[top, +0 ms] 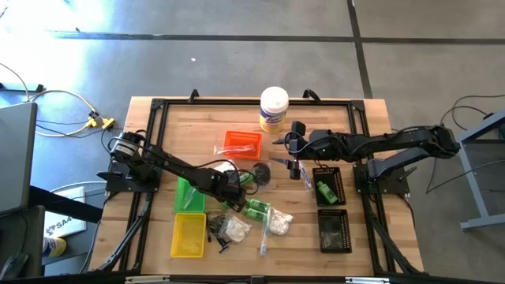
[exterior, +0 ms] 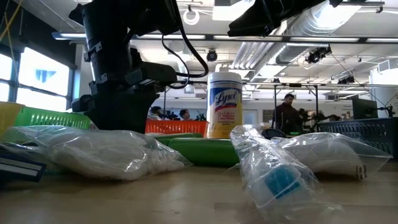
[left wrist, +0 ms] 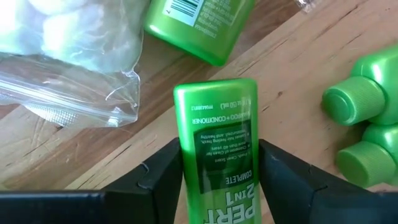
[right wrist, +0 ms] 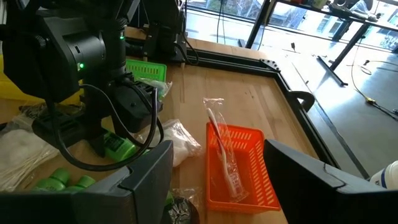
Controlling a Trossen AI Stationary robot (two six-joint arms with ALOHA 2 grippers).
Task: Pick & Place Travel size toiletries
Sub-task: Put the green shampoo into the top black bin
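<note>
A small green bottle (left wrist: 217, 143) lies flat on the wooden table among other travel size toiletries: more green bottles (left wrist: 357, 124), (top: 256, 209) and clear bags of white fluffy bits (left wrist: 68, 56), (top: 278, 222). My left gripper (top: 233, 188) points steeply down at the table's middle, shut on that bottle. My right gripper (right wrist: 217, 149) hangs open and high above the table's middle, with nothing between its fingers. A clear-wrapped stick (right wrist: 224, 155) lies in the orange tray (top: 242, 143). My left gripper pinches the green bottle by its two long sides (left wrist: 186, 163), one finger on each. The fingers come steeply from above. The bottle lies flat on the table, and its far end (left wrist: 214, 93) sticks out past the fingertips.
A large white canister (top: 274, 108) stands at the far edge. A green tray (top: 189, 193) and a yellow tray (top: 189, 234) lie to the near left. Two black trays (top: 330, 185), (top: 334, 229) lie to the right, one holding a green bottle (top: 325, 190).
</note>
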